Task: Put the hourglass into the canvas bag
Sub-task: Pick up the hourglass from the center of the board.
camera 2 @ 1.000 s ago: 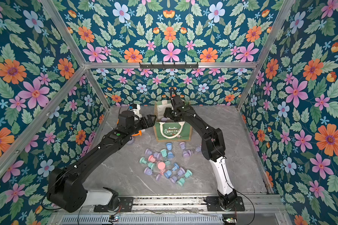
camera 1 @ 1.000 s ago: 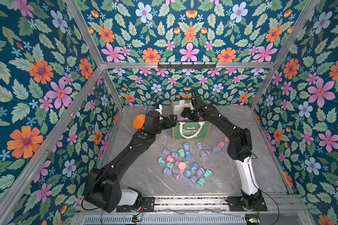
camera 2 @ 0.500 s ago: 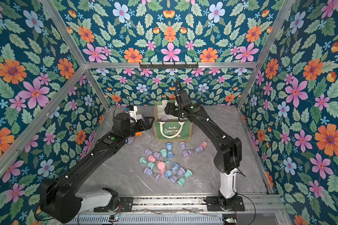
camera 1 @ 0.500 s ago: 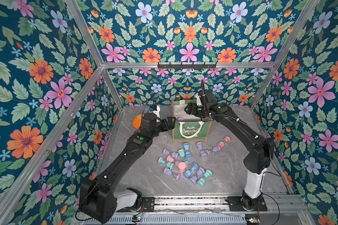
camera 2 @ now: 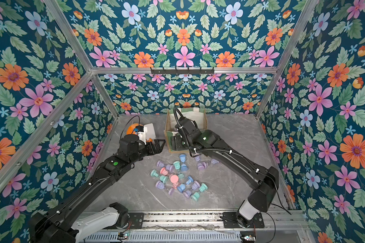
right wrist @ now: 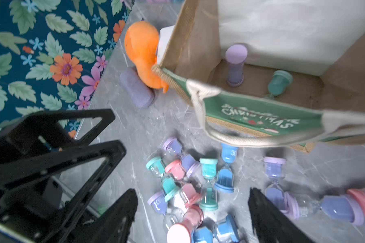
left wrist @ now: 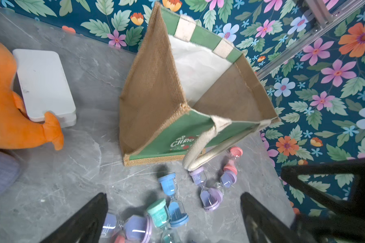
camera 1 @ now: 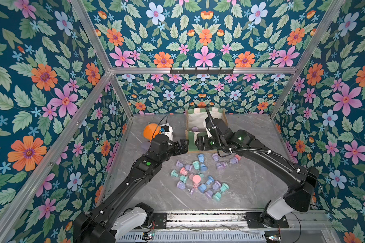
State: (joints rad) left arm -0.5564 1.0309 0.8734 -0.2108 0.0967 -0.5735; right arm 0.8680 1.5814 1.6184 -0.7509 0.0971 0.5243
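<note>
The grey marbled worktop (camera 1: 251, 185) fills the lower middle of both top views. The canvas bag (camera 1: 195, 118) stands open at its upper middle, close to the flowered back wall. The bag has a green front, burlap sides and a cream lining. One cream handle (right wrist: 240, 141) droops over the printed front.

Left of the bag in both top views lies an orange plush toy (camera 1: 151, 131), touching a white box (left wrist: 43, 84). A lilac fabric roll (right wrist: 136, 88) sits just beside the toy.

The left end effector (camera 1: 185, 145) hovers just left of the bag's lower left corner. Its fingers are spread wide and hold nothing (the left wrist view shows only worktop and timers between them). The right end effector (right wrist: 192, 190) hangs at the bag's front edge. Its fingers are also well apart and empty.

Inside the bag, a purple hourglass (right wrist: 236, 65) stands upright against the cream lining. A teal hourglass (right wrist: 279, 82) is tilted beside it on the bag's floor. The loose hourglasses (camera 1: 202, 187), in blue, teal, lilac and pink, are scattered on the worktop below the bag in both top views. Most lie on their sides, and a pink hourglass (camera 1: 196, 179) stands upright among them.
</note>
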